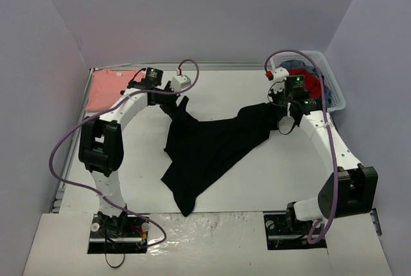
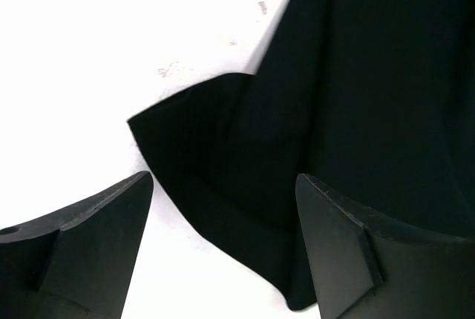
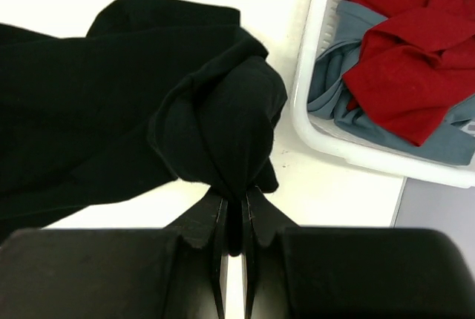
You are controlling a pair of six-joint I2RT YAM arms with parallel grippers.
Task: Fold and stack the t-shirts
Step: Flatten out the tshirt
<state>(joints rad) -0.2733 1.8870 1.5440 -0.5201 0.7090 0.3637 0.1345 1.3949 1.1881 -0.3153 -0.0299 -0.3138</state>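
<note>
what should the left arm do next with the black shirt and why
Probably lower the left gripper and close it on the corner of the black t-shirt: its fingers stand apart over that loose corner, while the right gripper pinches a bunched fold, so both arms could then spread the shirt flat.

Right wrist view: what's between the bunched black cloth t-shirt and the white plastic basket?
Only a narrow strip of bare white tabletop separates the black cloth t-shirt from the white plastic basket, clearest in the right wrist view.
</note>
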